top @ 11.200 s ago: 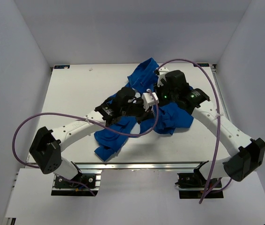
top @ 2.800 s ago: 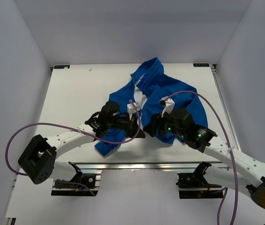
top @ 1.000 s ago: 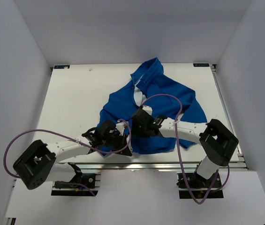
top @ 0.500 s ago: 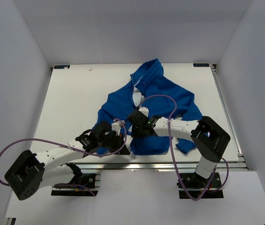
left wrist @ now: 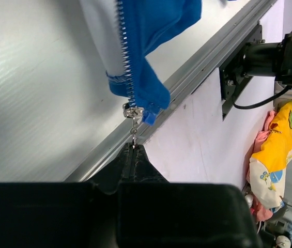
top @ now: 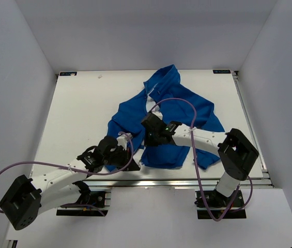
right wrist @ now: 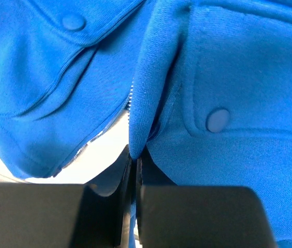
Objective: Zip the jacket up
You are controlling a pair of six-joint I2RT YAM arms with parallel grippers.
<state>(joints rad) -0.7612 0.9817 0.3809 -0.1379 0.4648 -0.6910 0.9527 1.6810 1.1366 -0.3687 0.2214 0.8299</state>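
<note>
Top external view gives us the bright royal-blue soft fabric jacket [top: 179,108] spread on the flat white table [top: 78,108], collar far, hem at the near edge. Left wrist view: we see the left gripper [left wrist: 134,149] pinched closed on the small silver metal zipper pull [left wrist: 134,132] at the hem corner. Right wrist view: our right gripper [right wrist: 134,155] is clamped on a raised fold of the jacket's front edge, beside a round blue snap [right wrist: 218,120].
</note>
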